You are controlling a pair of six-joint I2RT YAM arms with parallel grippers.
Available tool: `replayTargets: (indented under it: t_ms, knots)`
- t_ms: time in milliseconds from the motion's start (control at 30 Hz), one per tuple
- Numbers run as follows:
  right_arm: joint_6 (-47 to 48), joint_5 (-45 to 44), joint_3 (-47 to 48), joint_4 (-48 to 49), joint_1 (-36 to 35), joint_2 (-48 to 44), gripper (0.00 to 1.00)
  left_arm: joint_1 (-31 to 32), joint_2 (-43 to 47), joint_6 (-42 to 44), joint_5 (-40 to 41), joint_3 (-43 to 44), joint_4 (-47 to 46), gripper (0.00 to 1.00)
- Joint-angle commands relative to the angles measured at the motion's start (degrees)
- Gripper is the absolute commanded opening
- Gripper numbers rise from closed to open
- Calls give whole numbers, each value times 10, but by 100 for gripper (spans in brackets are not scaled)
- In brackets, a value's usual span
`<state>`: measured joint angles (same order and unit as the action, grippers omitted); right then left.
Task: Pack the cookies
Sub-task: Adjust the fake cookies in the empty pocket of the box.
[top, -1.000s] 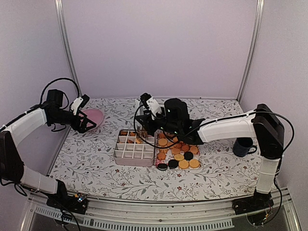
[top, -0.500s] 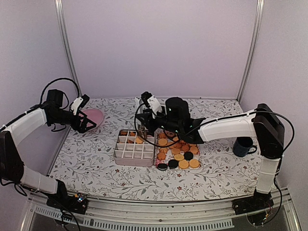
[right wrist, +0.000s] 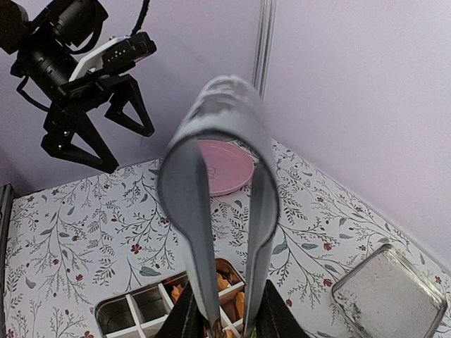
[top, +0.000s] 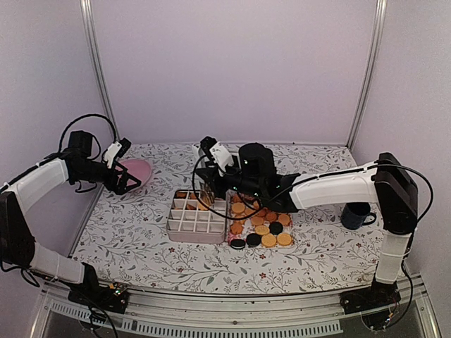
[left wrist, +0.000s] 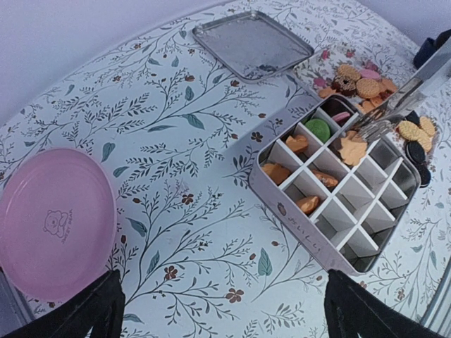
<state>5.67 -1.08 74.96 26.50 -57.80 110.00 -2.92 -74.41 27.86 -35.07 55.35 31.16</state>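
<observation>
Cookies [top: 262,224]: most lie loose in a pile on a patterned mat just right of the divided tin [left wrist: 304,236], mainly orange with a few black ones on the near side. Some are already in the tin's far compartments: 1 green [left wrist: 317,128], 1 pink [left wrist: 340,117], and several orange pieces, each in its own cell. Near cells hold nothing.

1 more orange cookie [left wrist: 350,148] sits at the tips of the metal tongs [right wrist: 215,183], above the dividers at the tin's far right. The tong tips are close together; cannot tell whether they actually pinch it.

Right gripper [right wrist: 225,320]: fingers clamped on both tong arms, squeezing them, tongs pointing down over the tin.

Left gripper [top: 129,167]: jaws spread wide, holding nothing, hovering at the far left above the pink plate [left wrist: 53,222], well apart from the tin.

Metal lid [left wrist: 252,44] lies flat on the floral cloth beyond the tin. Dark blue mug [top: 356,215] stands upright at the right side, apart from the cookie pile.
</observation>
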Motion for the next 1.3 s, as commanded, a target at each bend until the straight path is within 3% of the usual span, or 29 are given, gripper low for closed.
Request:
replayTargets:
  t_ms: [0, 167, 400, 667, 1267]
  knots:
    - [28, -9, 23, -33, -18, -15, 7, -3, 5, 2, -1, 6, -2, 99]
    - [57, -30, 42, -51, -37, -3, 6, -3, 6, 2, 0, 7, -3, 99]
    - [142, -145, 88, -90, -78, 31, 3, -3, 7, 1, -1, 5, -3, 99]
    - [165, -218, 92, -92, -79, 46, 2, -3, 9, 0, -2, 4, -3, 99]
    - [126, -160, 86, -65, -74, 38, 4, -3, 13, 2, -1, 0, -3, 99]
